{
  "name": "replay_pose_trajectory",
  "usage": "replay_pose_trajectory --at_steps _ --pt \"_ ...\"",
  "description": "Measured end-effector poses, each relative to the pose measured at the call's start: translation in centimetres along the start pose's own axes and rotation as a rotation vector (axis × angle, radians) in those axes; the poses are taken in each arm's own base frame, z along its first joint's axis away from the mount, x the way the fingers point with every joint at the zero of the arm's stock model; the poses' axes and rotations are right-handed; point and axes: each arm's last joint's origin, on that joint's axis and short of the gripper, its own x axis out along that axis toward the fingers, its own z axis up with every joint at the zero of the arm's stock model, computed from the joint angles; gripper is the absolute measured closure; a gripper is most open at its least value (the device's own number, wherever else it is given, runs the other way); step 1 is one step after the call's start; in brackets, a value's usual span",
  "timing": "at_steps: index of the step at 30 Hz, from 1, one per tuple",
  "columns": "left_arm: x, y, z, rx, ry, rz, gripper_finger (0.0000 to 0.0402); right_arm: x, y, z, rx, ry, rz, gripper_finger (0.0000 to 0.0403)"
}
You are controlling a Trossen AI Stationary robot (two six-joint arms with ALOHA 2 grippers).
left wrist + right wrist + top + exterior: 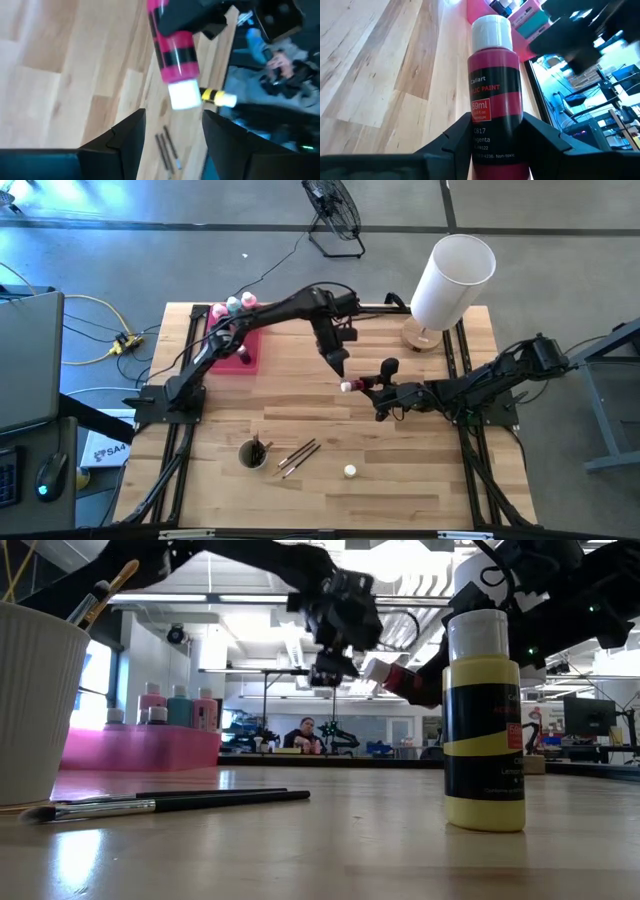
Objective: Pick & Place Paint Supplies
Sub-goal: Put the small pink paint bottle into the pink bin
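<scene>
The right gripper (pixel 492 135) had its 2 fingers clamped on the magenta paint bottle (pixel 492 95), held above mid-table, white cap pointing toward 9 o'clock. The left gripper (pixel 172 135) hovered just beside that cap at 11 o'clock, fingers apart, holding nothing.

Bright overhead lights, with glare on the table (pixel 330 840) close up. The yellow bottle (pixel 484 720) stands sharp; the arms above it blur, backlit.

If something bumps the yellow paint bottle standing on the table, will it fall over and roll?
Probably. The yellow bottle stands upright, tall on a narrow base, so a high bump could tip it. Its sides look round, so it might then roll across the smooth wooden table.
</scene>
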Motion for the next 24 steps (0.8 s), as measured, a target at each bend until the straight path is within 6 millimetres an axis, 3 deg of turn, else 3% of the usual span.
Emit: replay_pose_trajectory --at_steps 10,16,20,24 --pt "-3.9 -6.2 -3.9 0.180 0.048 0.255 0.0209 -0.1 -0.1 0.1 0.031 -0.003 -0.002 0.0260" --pt "-4.9 -8.7 -4.6 0.337 -0.011 0.382 0.0209 -0.2 -0.2 0.2 0.055 -0.008 -0.003 0.0260" --pt "-3.5 -10.8 -4.9 0.549 0.011 0.220 0.0209 -0.2 -0.2 0.2 0.057 -0.010 -0.003 0.0260" --pt "-0.5 -12.8 -6.1 0.700 0.094 0.022 0.0209 -0.2 -0.2 0.2 0.059 -0.012 -0.004 0.0260"
